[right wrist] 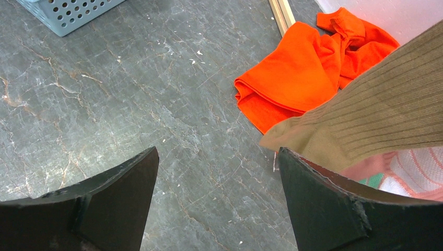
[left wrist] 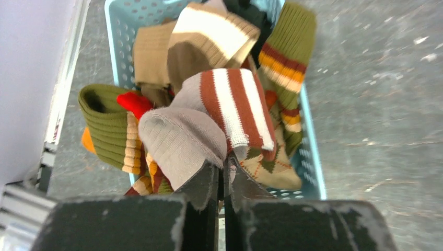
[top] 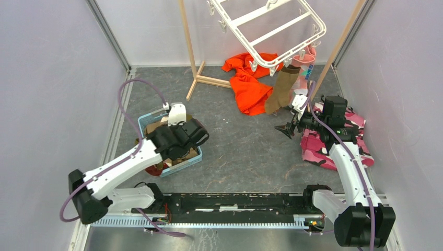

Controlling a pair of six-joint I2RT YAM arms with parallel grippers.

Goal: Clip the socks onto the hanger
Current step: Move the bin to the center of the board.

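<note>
A pile of socks [left wrist: 219, 78] fills a light-blue basket [left wrist: 117, 31]. My left gripper [left wrist: 224, 167] is above it, shut on the folded edge of a grey sock with rust and white stripes [left wrist: 180, 141]. In the top view its black wrist [top: 177, 138] hides the fingers. The white hanger [top: 266, 31] hangs tilted at the back, with a brown sock [top: 282, 89] and a pink sock [top: 304, 65] dangling from its clips. My right gripper [top: 287, 128] stands open just below the brown sock [right wrist: 376, 115], which hangs clear of the fingertips. Nothing lies between its fingers.
An orange garment [top: 251, 86] lies on the grey floor behind the brown sock. A pink camouflage cloth [top: 318, 146] lies under my right arm. The wooden stand [top: 209, 79] carries the hanger. White walls close in both sides.
</note>
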